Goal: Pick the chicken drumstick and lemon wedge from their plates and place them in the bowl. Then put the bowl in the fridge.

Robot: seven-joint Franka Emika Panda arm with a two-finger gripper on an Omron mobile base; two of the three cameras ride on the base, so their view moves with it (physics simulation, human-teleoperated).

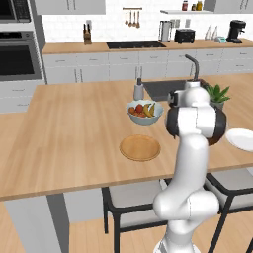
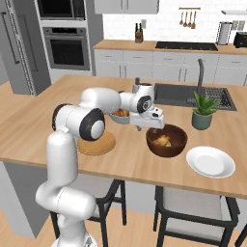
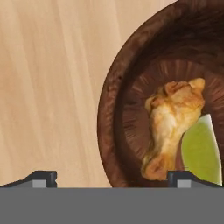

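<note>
Drumstick (image 3: 173, 120) and lemon wedge (image 3: 201, 151) lie in the wooden bowl (image 2: 166, 140); gripper (image 3: 113, 178) spread open, empty; fridge (image 2: 19, 46) trip remains.

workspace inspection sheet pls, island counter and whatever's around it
surface: wooden island counter, with a sink set in it
job's things: chicken drumstick and lemon wedge both in the dark bowl; wood plate and white plate bare; fridge shut
clutter: fruit bowl, potted plant
claw: open, above the bowl's rim, holding nothing
cables: nothing seen
surroundings: wall oven, stools under the counter
</note>
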